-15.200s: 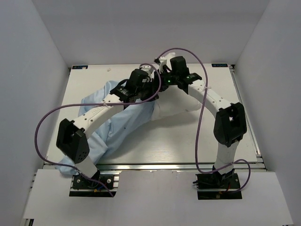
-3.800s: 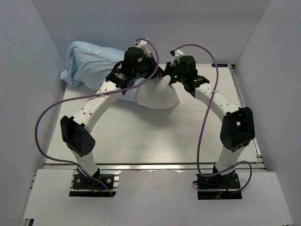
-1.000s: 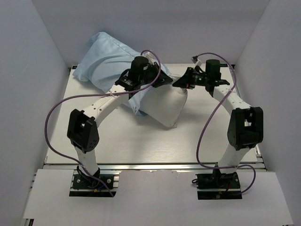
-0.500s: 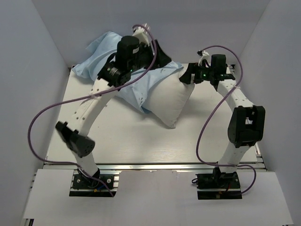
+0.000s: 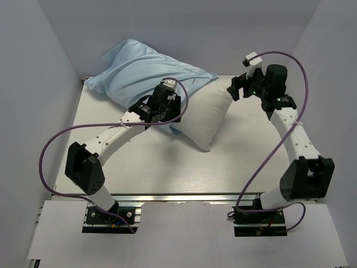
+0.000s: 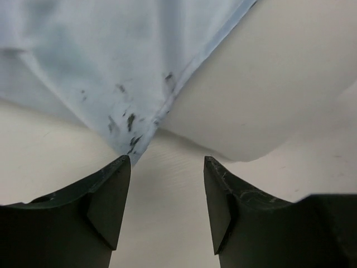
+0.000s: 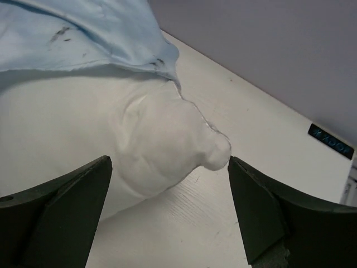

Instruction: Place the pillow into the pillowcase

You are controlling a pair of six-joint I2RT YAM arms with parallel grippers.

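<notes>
Now that left fingers (image 5: 174,113), right fingers (image 5: 236,88) opened, pillow (image 5: 209,114) lies released, half in pillowcase (image 5: 145,70).

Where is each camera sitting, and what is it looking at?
Top camera: sits high behind the robot and looks down on the table; the left arm and right arm show.
Left wrist: looks past the open left gripper at the pillowcase edge.
Right wrist: looks past the open right gripper at a pillow corner.
Shared: both wrist views show the pillow poking from the pillowcase.
</notes>
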